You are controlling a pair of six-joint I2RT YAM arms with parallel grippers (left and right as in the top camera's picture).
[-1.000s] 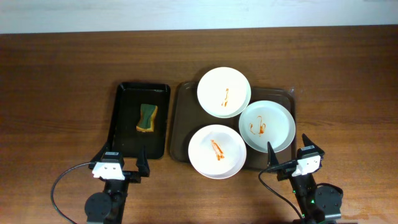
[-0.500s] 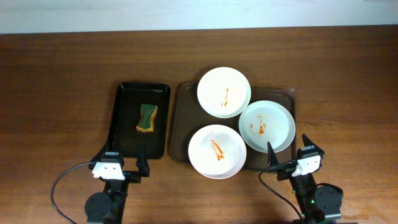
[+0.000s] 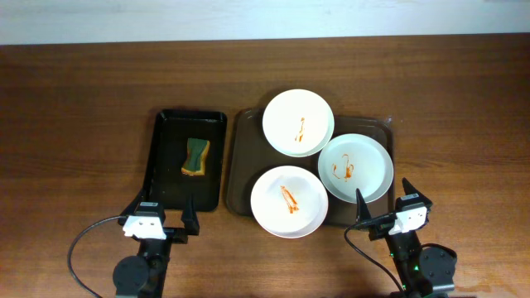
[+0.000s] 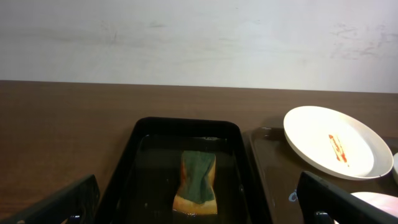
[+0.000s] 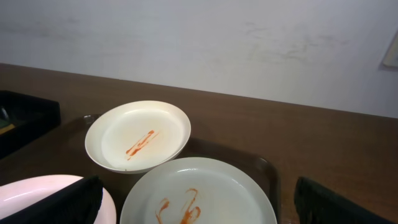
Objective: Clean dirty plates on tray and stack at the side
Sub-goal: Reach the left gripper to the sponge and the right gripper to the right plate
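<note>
Brown wood table (image 3: pixel 74 124) is sitting by a white wall (image 4: pixel 199 37). Brown tray (image 3: pixel 241 157) is holding 3 dirty plates (image 3: pixel 298 122) w/ red smears. Black tray (image 3: pixel 164 170) is holding a sponge (image 3: pixel 196 156). L gripper (image 3: pixel 163 213) & R gripper (image 3: pixel 387 199) are both hanging spread wide.

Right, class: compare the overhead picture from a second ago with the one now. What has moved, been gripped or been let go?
Nothing has visibly changed. The far plate, right plate and near plate lie stained on the brown tray. The sponge sits in the black tray. The left gripper and right gripper are open and hold nothing.
</note>
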